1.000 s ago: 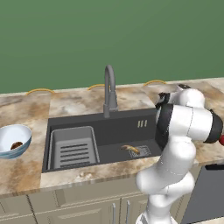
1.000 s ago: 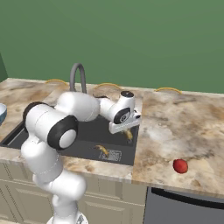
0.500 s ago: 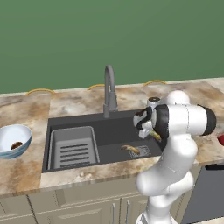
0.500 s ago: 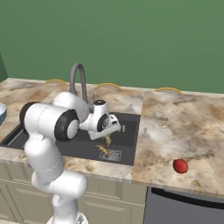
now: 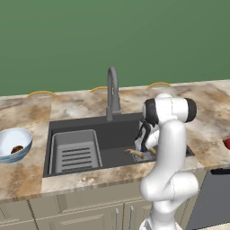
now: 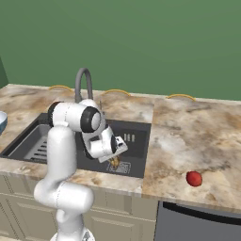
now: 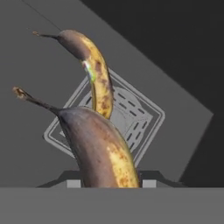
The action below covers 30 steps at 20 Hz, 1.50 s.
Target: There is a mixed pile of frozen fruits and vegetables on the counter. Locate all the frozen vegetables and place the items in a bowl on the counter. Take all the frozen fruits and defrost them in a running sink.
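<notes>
In the hand view, a brown and yellow banana (image 7: 103,148), one of the frozen fruits, stands up between my gripper's (image 7: 109,180) fingers, which are shut on it. A second banana (image 7: 94,74) lies on the square drain just beyond. My gripper (image 5: 146,140) hangs low inside the dark-grey sink (image 5: 90,130), right of the slotted rack (image 5: 74,150). The lying banana (image 5: 134,153) rests on the sink floor below it. The pale-blue bowl (image 5: 10,137) on the left of the counter holds the brown lump (image 5: 17,148). The red piece (image 6: 193,178) lies on the counter (image 6: 197,141), right of the sink.
The tall arched faucet (image 5: 112,92) stands at the sink's back edge, just left of my arm. A green wall runs behind the counter. A dark appliance front (image 6: 197,223) sits below the counter at the right.
My arm shifted a little left over the sink and came down, carrying the banana to just above the drain, beside the banana lying there.
</notes>
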Tool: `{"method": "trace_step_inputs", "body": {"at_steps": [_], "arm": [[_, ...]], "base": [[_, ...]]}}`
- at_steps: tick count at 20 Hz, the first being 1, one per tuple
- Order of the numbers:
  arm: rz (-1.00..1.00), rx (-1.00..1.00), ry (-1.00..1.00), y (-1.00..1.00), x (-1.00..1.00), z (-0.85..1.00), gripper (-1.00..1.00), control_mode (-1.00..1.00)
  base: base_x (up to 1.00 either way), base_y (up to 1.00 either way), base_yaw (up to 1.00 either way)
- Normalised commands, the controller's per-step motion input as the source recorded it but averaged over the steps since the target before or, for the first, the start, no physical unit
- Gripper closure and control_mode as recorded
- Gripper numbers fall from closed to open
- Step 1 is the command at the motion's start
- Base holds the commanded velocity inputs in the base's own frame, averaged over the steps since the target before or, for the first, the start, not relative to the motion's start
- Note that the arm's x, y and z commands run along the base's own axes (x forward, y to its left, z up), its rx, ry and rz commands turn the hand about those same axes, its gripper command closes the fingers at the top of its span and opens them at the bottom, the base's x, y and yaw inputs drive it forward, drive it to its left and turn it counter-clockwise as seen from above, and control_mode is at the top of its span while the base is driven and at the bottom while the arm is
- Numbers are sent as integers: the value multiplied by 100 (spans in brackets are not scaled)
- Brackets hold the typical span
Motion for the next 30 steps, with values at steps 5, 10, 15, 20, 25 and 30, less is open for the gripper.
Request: {"method": "trace_step_inputs", "body": {"at_steps": [5, 10, 15, 20, 25, 30], "arm": [[-5, 0, 7, -37, 45, -44, 100, -100], [0, 3, 8, -39, 37, -4, 100, -100], [0, 5, 11, -26, 46, 0, 100, -100], [0, 3, 13, -14, 64, -1, 100, -100], [0, 1, 7, -6, 50, -9, 100, -100], [0, 3, 3, -9, 30, -37, 100, -100]], "base": [[0, 0, 0], [0, 0, 0], [0, 0, 0], [0, 0, 0], [0, 0, 0], [0, 0, 0]]}}
